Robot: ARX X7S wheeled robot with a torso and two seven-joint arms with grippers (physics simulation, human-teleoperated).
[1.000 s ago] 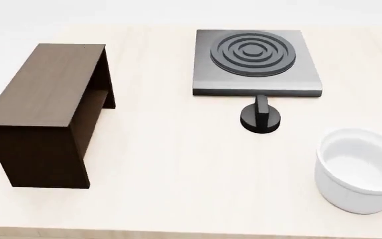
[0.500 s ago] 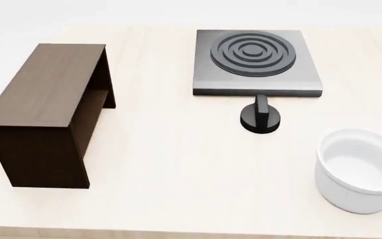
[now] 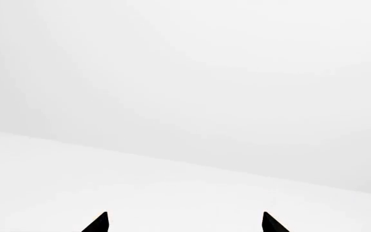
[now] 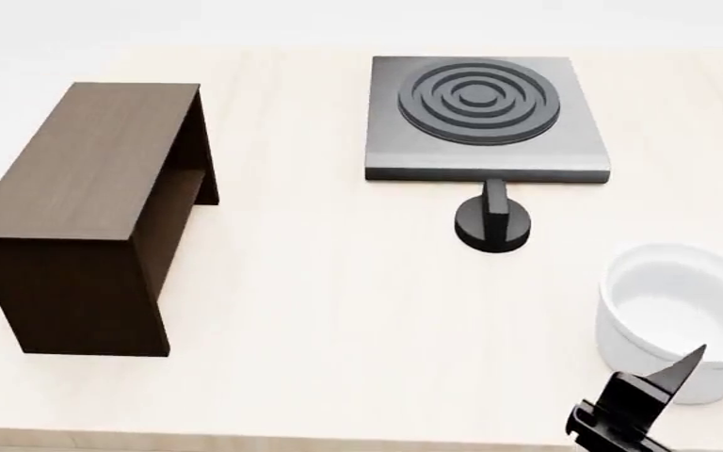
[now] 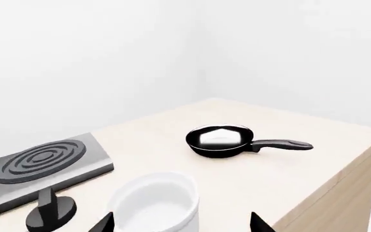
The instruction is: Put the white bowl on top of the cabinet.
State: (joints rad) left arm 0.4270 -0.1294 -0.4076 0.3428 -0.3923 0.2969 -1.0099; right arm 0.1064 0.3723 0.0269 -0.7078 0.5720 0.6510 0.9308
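Head view shows the pale wooden bench with the cabinet standing at its left side, dark brown, its long flat top bare and an inner shelf visible through its open side. The white bowl sits upright on the bench at the near right, well apart from the cabinet, with nothing inside it. A grey stove plate with ringed coils lies at the far middle, and a black knob stands just in front of it, between the plate and the bowl.

At the bottom right edge of that view a dark finger of the right gripper rises in front of the bowl's near wall, not clearly touching it. From the right wrist view, two black fingertips peek in widely spread, with the bowl's rim lying between them and nothing clamped. That view also takes in a black frying pan holding something white, farther along the bench.

The left gripper shows only two dark fingertips set wide apart against blank white surroundings, holding nothing.
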